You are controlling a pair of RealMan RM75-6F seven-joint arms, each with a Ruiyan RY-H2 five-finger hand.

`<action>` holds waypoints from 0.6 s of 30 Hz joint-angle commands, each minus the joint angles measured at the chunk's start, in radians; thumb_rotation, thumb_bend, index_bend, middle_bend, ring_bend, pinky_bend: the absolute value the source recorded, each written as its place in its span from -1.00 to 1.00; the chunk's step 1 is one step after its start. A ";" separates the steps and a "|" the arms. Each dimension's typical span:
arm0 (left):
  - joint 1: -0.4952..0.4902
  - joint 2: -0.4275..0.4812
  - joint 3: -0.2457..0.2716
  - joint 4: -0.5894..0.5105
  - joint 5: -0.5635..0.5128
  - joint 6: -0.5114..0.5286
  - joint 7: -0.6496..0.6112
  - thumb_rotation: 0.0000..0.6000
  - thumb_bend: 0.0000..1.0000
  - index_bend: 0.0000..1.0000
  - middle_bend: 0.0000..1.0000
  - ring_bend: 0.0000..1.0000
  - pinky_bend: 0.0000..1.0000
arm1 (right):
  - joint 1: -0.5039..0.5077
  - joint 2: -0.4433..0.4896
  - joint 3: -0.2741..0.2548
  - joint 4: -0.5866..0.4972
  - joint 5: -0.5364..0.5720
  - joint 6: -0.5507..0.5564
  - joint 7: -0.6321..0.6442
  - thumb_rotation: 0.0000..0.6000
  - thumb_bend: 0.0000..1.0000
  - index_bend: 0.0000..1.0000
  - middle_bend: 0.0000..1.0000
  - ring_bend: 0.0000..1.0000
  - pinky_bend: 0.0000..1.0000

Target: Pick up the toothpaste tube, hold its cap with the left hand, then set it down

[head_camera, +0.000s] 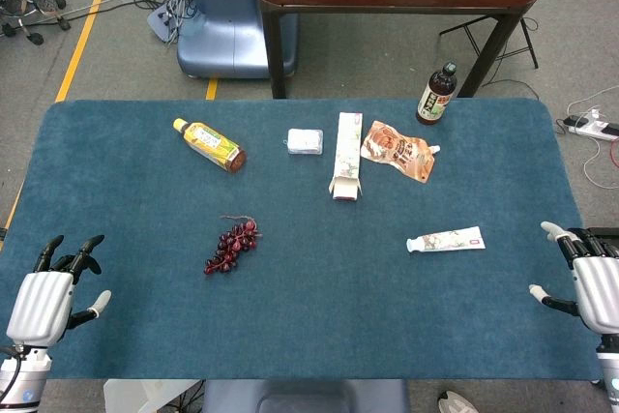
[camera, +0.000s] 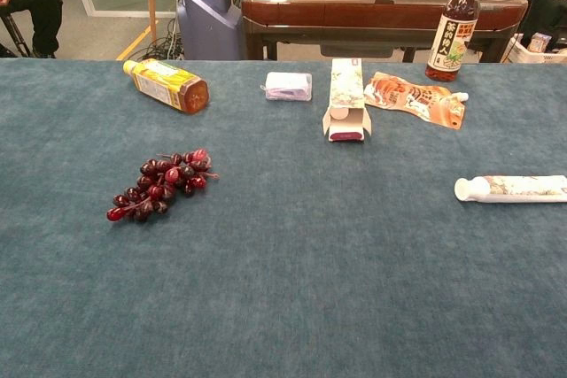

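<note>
The white toothpaste tube point(head_camera: 447, 240) lies flat on the blue table cloth at the right, its cap point(head_camera: 413, 245) pointing left. The chest view shows the toothpaste tube point(camera: 514, 188) at the right edge with its white cap point(camera: 463, 189) on the left end. My left hand point(head_camera: 48, 297) hovers at the table's near left corner, fingers spread, holding nothing. My right hand point(head_camera: 588, 278) sits at the near right edge, fingers apart and empty, a short way right of the tube. Neither hand appears in the chest view.
A bunch of dark red grapes point(head_camera: 230, 246) lies left of centre. Further back are a yellow bottle point(head_camera: 209, 143) on its side, a small white packet point(head_camera: 305, 140), an open carton point(head_camera: 347, 167), an orange pouch point(head_camera: 397, 151) and an upright dark bottle point(head_camera: 437, 94).
</note>
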 commanded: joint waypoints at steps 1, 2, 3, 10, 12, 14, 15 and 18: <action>0.000 0.000 -0.001 0.001 0.001 -0.001 0.000 1.00 -0.56 -0.73 -0.07 -0.24 -0.91 | 0.002 0.001 0.001 -0.004 -0.007 -0.002 -0.003 1.00 -0.83 -0.64 -0.36 -0.60 -0.43; 0.000 0.001 -0.002 0.001 0.000 -0.002 0.000 1.00 -0.56 -0.73 -0.07 -0.24 -0.91 | 0.004 0.001 0.002 -0.005 -0.011 -0.005 -0.006 1.00 -0.83 -0.64 -0.36 -0.60 -0.43; 0.000 0.002 -0.003 0.002 0.000 -0.003 -0.001 1.00 -0.56 -0.73 -0.07 -0.24 -0.91 | 0.006 0.001 0.002 -0.006 -0.013 -0.009 -0.008 1.00 -0.83 -0.64 -0.36 -0.60 -0.43; -0.003 0.015 -0.010 0.006 0.000 -0.008 -0.008 1.00 -0.56 -0.73 -0.07 -0.24 -0.91 | 0.050 0.027 0.015 -0.033 -0.022 -0.075 -0.019 1.00 -0.83 -0.64 -0.36 -0.60 -0.43; -0.006 0.018 -0.014 0.010 -0.003 -0.013 -0.013 1.00 -0.56 -0.73 -0.07 -0.24 -0.91 | 0.077 0.042 0.024 -0.042 -0.023 -0.112 -0.026 1.00 -0.83 -0.63 -0.36 -0.60 -0.43; -0.011 0.020 -0.018 0.015 -0.009 -0.022 -0.020 1.00 -0.56 -0.73 -0.07 -0.24 -0.91 | 0.114 0.054 0.037 -0.045 -0.028 -0.156 -0.036 1.00 -0.82 -0.56 -0.32 -0.60 -0.43; -0.013 0.021 -0.019 0.018 -0.013 -0.028 -0.025 1.00 -0.56 -0.73 -0.07 -0.24 -0.91 | 0.132 0.058 0.044 -0.045 -0.029 -0.178 -0.040 1.00 -0.82 -0.51 -0.30 -0.60 -0.43; -0.019 0.023 -0.022 0.025 -0.025 -0.044 -0.034 1.00 -0.56 -0.73 -0.07 -0.24 -0.91 | 0.197 0.057 0.066 -0.036 -0.022 -0.259 -0.059 1.00 -0.81 -0.38 -0.24 -0.59 -0.43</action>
